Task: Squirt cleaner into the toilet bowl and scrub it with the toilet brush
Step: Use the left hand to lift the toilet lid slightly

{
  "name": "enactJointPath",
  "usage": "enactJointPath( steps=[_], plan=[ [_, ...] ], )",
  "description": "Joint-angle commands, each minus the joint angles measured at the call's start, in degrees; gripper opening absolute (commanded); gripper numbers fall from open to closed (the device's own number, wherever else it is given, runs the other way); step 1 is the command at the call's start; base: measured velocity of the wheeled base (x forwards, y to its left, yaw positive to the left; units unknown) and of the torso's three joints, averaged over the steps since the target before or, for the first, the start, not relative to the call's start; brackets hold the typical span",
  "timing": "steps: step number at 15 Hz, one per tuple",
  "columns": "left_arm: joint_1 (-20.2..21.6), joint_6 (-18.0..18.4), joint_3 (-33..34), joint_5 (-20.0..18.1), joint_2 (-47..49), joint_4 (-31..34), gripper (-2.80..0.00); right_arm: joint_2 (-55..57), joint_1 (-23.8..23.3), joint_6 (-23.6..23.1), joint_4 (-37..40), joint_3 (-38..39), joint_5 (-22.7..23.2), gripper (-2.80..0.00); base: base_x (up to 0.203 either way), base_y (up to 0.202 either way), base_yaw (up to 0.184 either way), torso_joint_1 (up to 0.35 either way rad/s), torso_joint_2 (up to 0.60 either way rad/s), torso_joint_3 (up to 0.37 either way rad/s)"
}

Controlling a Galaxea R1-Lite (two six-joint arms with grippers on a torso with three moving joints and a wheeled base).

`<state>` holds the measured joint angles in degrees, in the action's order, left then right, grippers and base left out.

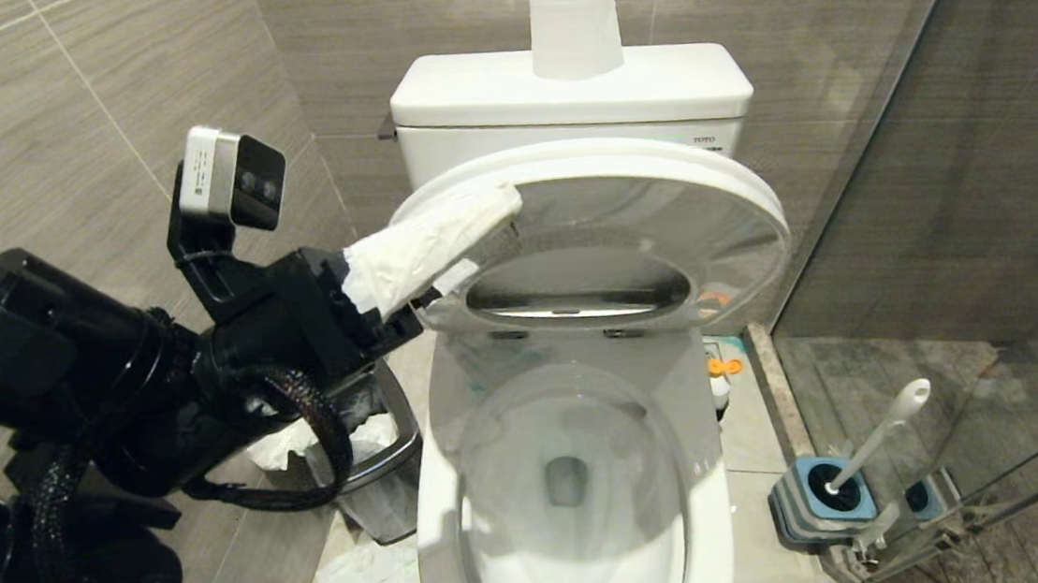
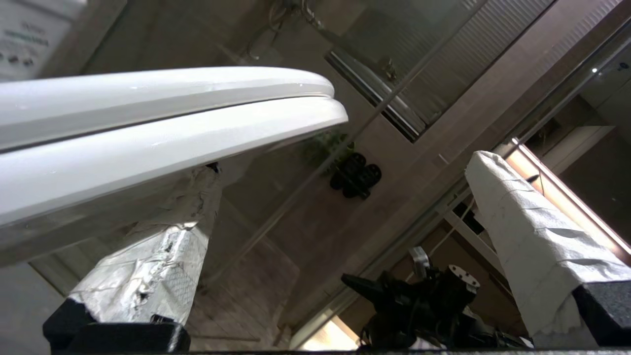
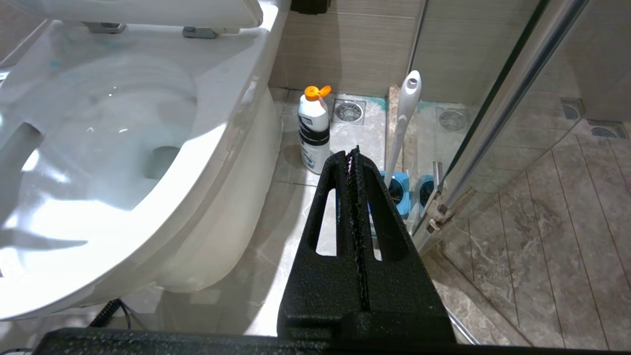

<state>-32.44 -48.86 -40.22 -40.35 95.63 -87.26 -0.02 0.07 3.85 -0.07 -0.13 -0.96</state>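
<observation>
Left hand point(image 1: 463, 245): my fingers apart, one against the raised seat's point(image 1: 621, 165) underside.
Right hand point(image 3: 353, 153): fingers together, empty.
Brush point(image 3: 405, 118): in holder.

Tiled floor point(image 3: 305, 207) carries toilet bowl point(image 3: 217, 162), bottle point(image 3: 314, 130), brush holder point(image 1: 819, 500)

The scene is evenly lit from overhead. Glare is thrown on the toilet bowl point(image 3: 148, 148) rim, and soft shadow is cast inside its basin. Reflections are carried by the glass panel point(image 1: 990, 194) beside the bowl. Slight blur is seen on the seat point(image 2: 148, 143) edge close to the lens.
</observation>
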Motion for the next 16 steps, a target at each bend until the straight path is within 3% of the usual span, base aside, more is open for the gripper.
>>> enactJointPath(
  steps=[1,9,16],
  plan=[
    [1.62,-0.19,-2.79,-0.22,1.55,-0.4,0.0,0.02,0.01,0.01,-0.01,-0.04,0.0,-2.8,0.0,0.0,0.0,0.0,0.0,0.0],
    [5.28,1.0,-17.36,-0.77,11.83,-0.4,0.0,0.02,0.01,0.01,-0.01,-0.04,0.0,-2.8,0.0,0.0,0.0,0.0,0.0,0.0],
    [5.45,0.68,-42.11,-1.05,25.63,-0.4,0.0,0.02,0.01,0.01,-0.01,0.04,0.0,-2.8,0.0,0.0,0.0,0.0,0.0,0.0]
  ],
)
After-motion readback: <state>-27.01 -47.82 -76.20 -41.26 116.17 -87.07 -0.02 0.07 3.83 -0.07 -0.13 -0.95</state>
